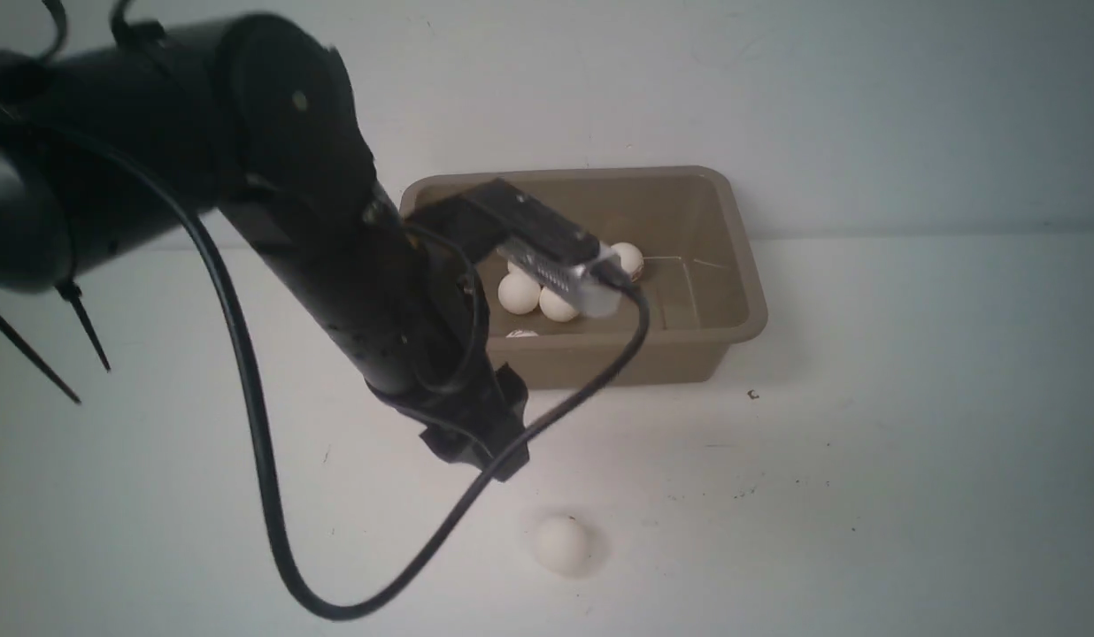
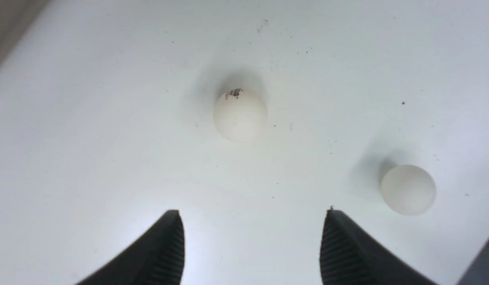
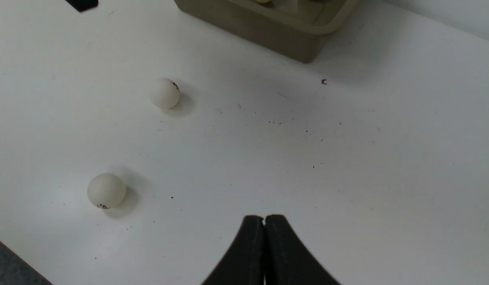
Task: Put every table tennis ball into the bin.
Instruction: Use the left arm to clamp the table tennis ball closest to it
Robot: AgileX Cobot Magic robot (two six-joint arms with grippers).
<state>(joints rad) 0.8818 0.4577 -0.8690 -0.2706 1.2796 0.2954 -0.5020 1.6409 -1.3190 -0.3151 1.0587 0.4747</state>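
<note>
Bin [image 1: 743, 265]: set at the far side of the table [image 1: 910, 478], by the wall; its near-left part is hidden by the left arm [image 1: 335, 265] and a camera block [image 1: 556, 252].
Balls in bin [image 1: 519, 293]: three are clearly seen; a fourth is half covered at the near wall.
Loose balls [image 3: 164, 93]: two are left on the table in front of the bin, well apart.
Left gripper [image 2: 253, 215]: jaws are held wide apart; nothing is gripped; a printed ball [image 2: 239, 114] lies ahead, untouched.
Right gripper [image 3: 264, 223]: jaws are pressed together over bare table; nothing is held.
Cable [image 1: 264, 460]: looped across the front view.
</note>
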